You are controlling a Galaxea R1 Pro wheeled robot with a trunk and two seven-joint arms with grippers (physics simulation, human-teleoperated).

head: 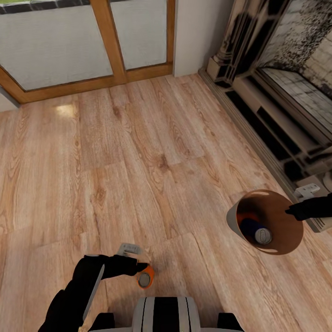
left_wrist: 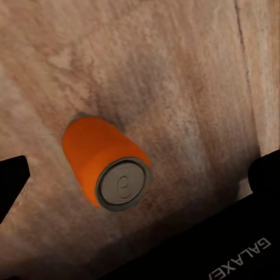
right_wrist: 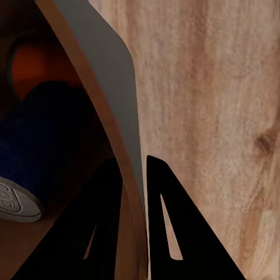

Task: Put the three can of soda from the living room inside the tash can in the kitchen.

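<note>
My right gripper (right_wrist: pixel 133 192) is clamped on the rim of the tash can (head: pixel 234 220), one finger inside, one outside, holding it tilted over the wood floor (head: pixel 152 152). A blue can (head: pixel 256 230) and an orange can (head: pixel 243 217) lie inside it. The third orange can (head: pixel 145 278) sits at my left gripper (head: pixel 138 267); in the left wrist view it lies between the fingers (left_wrist: pixel 11 178), which stand apart with no contact I can see, and whether it is resting on the floor I can't tell. Risks: close off-centre and the round can rolls or squirts out; thin rim grip may slip or tip further and spill the two cans; fireplace (head: pixel 286 92) close on the right, so a swing could clip it.
</note>
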